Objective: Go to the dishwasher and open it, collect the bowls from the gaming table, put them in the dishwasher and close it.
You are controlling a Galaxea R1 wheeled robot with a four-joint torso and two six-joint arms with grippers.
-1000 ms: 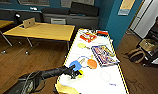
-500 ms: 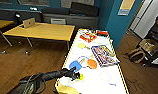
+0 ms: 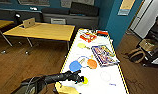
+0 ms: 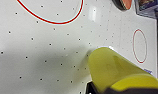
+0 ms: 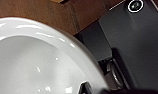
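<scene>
L gripper [image 3: 81,79] jaws clenched on yellow bowl [image 4: 115,71] over gaming-table counter [image 3: 105,85] for collection; R jaws' state: cannot tell, w/ white bowl [image 5: 32,62] close.

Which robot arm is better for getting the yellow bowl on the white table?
Probably left. The left end effector reaches over the near end of the gaming table, right at the yellow bowl. The right wrist view shows a white bowl up close over wooden floor, so that arm looks busy.

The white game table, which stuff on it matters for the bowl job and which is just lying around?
For the job:
gaming table
yellow bowl at the left gripper
white bowl by the right wrist

Lying about:
blue paddle
orange paddle
game box
red box
</scene>
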